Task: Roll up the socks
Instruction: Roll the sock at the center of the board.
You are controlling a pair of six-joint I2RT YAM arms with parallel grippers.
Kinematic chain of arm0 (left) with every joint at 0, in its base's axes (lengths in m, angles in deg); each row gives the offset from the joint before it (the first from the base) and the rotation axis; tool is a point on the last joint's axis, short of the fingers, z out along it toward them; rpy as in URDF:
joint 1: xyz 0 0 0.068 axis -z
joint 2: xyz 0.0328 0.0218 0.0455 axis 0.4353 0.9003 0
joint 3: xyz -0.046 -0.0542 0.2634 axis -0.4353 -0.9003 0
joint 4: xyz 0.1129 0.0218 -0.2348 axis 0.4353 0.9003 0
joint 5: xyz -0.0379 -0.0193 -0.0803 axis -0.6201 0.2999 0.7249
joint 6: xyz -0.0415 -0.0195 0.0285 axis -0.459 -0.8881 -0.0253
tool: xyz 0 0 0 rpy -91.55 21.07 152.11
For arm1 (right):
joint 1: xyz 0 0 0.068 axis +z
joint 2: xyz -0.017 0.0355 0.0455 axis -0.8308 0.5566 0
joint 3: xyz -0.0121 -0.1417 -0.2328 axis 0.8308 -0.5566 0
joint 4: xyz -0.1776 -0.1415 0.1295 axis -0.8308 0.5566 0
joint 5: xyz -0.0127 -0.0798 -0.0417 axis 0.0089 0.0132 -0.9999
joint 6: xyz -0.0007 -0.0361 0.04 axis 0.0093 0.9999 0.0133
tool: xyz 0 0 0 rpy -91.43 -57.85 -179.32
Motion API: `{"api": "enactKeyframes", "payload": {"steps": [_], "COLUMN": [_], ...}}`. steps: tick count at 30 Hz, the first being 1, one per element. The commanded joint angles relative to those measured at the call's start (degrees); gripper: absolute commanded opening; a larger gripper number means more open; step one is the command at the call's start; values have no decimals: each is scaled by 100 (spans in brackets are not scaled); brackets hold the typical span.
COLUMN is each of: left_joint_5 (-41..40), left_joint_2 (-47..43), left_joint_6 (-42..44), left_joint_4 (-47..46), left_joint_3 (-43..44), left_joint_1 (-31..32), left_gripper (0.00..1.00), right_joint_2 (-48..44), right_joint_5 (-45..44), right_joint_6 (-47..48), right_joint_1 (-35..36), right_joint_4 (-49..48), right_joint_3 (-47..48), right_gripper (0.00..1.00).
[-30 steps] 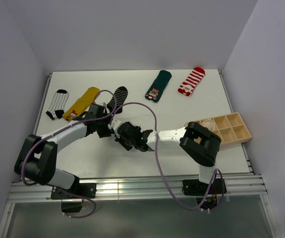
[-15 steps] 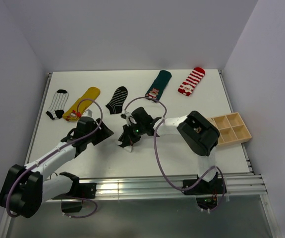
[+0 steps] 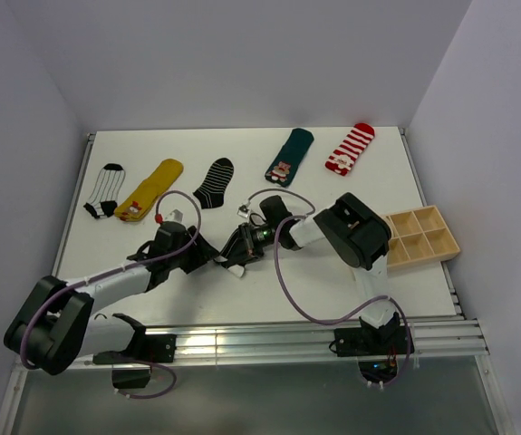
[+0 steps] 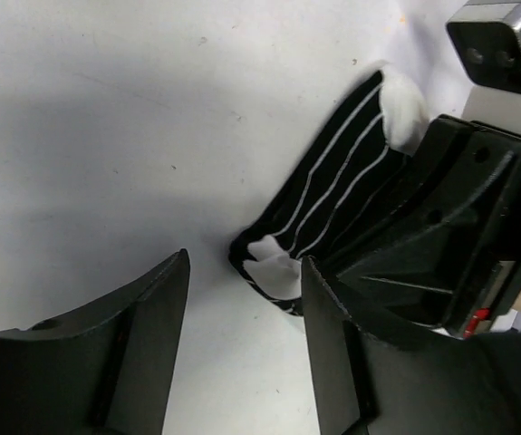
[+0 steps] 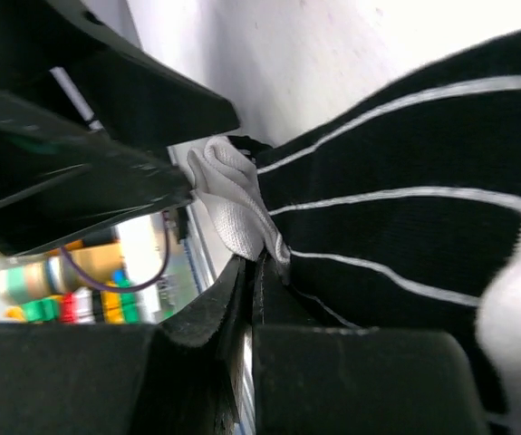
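Observation:
A black sock with thin white lines and white toe and heel patches lies partly folded on the white table. My right gripper is shut on the edge of this sock, pinching the fabric next to a white patch. From the left, my left gripper stands open at the sock's white-tipped end, with the tip between its fingers. In the top view both grippers meet at the table's middle front, the left gripper and the right gripper at the sock.
Along the back lie several flat socks: white with black stripes, yellow, black striped, dark green, red and white. A wooden compartment tray sits at the right edge.
My left gripper drew back to the left, opened wider, then came in again toward the sock's end. The right gripper stayed shut on the sock while its arm swung round.

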Motion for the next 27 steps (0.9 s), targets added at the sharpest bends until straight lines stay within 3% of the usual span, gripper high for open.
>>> {"api": "enactKeyframes", "payload": {"steps": [1,10,14,17,22,27], "left_joint_5": [63,159,115,89,-227,-377], "left_joint_2": [263,931,1170,1301,1459,1916], "left_joint_6": [-134,-170,-170,-91,269,708], "left_joint_4": [-397,-529,-310,85,1235,2484], "left_joint_3": [103,323,463,778,1473,2422], "left_joint_1": [80,273,352,379,387,387], "left_gripper": [56,48,13,1,0,0], "right_joint_2": [277,506,374,120,-476,-1425], "right_joint_5": [14,138,15,-204,-792,-2022], "right_joint_6": [-477,-821,-533,-85,584,1463], "right_joint_1": [-117,-284,-302,-285,-118,181], "right_joint_4": [-511,-890,-637,-110,700,1499], "right_joint_3": [-305,-438,-377,-271,-191,-271], "right_gripper": [0,0,0,10,32,39]}}
